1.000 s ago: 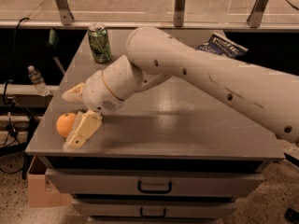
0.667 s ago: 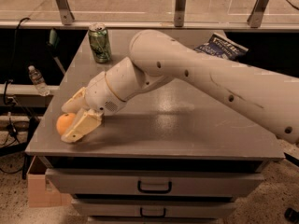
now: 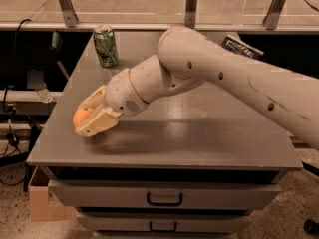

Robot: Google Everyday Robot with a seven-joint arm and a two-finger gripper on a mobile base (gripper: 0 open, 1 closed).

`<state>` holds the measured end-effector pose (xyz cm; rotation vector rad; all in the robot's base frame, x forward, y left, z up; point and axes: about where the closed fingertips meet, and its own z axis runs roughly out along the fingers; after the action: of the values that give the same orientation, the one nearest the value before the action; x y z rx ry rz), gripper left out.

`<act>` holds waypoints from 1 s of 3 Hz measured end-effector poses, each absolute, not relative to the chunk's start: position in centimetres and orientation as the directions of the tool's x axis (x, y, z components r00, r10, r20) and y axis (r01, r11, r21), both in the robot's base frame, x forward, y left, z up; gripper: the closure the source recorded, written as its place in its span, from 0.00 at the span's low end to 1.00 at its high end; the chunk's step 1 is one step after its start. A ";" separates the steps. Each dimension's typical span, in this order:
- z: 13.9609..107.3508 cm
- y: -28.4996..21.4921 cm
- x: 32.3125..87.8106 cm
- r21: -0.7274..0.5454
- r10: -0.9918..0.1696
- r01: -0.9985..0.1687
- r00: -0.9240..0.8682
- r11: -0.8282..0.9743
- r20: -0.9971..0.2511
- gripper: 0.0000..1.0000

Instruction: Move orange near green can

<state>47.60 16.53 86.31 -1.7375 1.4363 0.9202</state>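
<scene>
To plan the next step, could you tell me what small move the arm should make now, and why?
Probably carry the orange back toward the green can: the gripper's fingers clasp the orange near the table's front edge, while the can stands apart at the back.

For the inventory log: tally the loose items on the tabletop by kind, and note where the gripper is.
orange: 1
green can: 1
blue chip bag: 1
Total: 3
The gripper is at the front-left of the table, jaws shut on the orange.
</scene>
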 end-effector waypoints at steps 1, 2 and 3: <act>89.6 11.1 48.8 -0.124 -0.473 -0.992 0.111 -0.005 -0.874 1.00; 89.7 9.0 49.1 -0.121 -0.476 -0.992 0.089 0.038 -0.875 1.00; 89.7 9.2 49.0 -0.122 -0.476 -0.992 0.092 0.033 -0.875 1.00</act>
<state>48.98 9.24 89.67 -1.5603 1.4989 0.8045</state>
